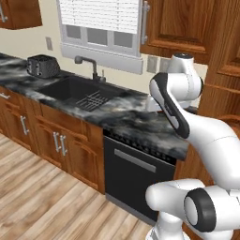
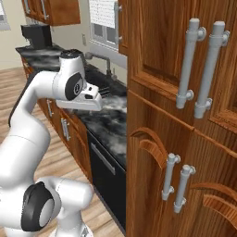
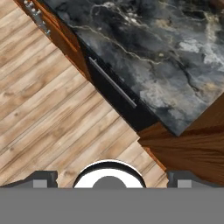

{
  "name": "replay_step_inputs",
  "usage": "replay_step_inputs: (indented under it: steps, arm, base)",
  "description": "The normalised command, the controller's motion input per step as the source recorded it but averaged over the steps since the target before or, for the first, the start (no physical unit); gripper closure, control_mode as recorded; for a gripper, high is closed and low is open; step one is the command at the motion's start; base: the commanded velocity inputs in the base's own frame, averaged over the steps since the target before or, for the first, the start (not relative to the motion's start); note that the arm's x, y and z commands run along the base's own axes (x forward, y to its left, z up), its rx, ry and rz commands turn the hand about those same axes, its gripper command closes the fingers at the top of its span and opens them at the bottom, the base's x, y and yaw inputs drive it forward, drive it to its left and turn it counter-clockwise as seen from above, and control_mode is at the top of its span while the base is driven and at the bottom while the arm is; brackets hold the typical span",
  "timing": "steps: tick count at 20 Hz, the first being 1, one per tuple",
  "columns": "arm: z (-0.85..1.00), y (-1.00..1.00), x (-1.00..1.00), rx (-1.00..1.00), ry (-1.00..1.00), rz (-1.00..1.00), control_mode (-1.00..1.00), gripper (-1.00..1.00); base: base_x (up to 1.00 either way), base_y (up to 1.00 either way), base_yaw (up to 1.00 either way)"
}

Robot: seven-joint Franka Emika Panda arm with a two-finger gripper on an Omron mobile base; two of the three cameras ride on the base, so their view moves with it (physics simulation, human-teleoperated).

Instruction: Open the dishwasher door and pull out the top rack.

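The dishwasher door (image 1: 136, 180) is a flat black panel under the dark marble counter (image 1: 136, 119), standing closed. Its silver bar handle (image 1: 135, 160) runs across near the top. From the right the door (image 2: 105, 180) shows edge-on with the handle (image 2: 102, 159). My hand hangs high over the floor in front of the counter, looking down on the door (image 3: 118, 103) and the handle (image 3: 112, 82). My gripper (image 3: 112, 178) is open, its fingertips (image 3: 43, 178) wide apart with nothing between them, well above and away from the handle. The rack is hidden behind the door.
A black sink (image 1: 77, 91) with a faucet (image 1: 86, 63) lies left of the dishwasher, and a toaster (image 1: 42, 65) stands farther left. Brown cabinet doors (image 1: 61, 143) flank the dishwasher. A tall wooden cabinet (image 2: 185, 139) rises close on the right. The wood floor (image 3: 39, 109) lies in front.
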Motion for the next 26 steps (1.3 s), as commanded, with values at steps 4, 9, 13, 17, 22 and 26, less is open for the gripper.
replay_step_inputs:
  steps: [4,9,13,17,22,26]
  arm:
    - [0.0,0.0,0.0,0.0,0.0,0.0,1.0,-1.0]
    - [0.0,0.0,0.0,0.0,0.0,0.0,1.0,-1.0]
    - [-0.03,0.0,-0.08,0.0,0.0,0.07,-1.0,-1.0]
    - [-0.01,0.08,0.0,0.0,0.0,0.04,-1.0,-1.0]
    - [-0.11,0.76,0.18,-0.09,0.0,0.0,-1.0,-1.0]
    - [-0.16,1.0,0.35,-0.19,0.0,0.0,-1.0,-1.0]
  base:
    - [-0.48,-0.12,0.27]
    - [-0.52,-0.17,0.24]
    - [-0.2,-0.06,0.1]
    - [0.0,0.0,0.0]
    - [0.0,0.0,0.0]
    - [0.0,0.0,0.0]
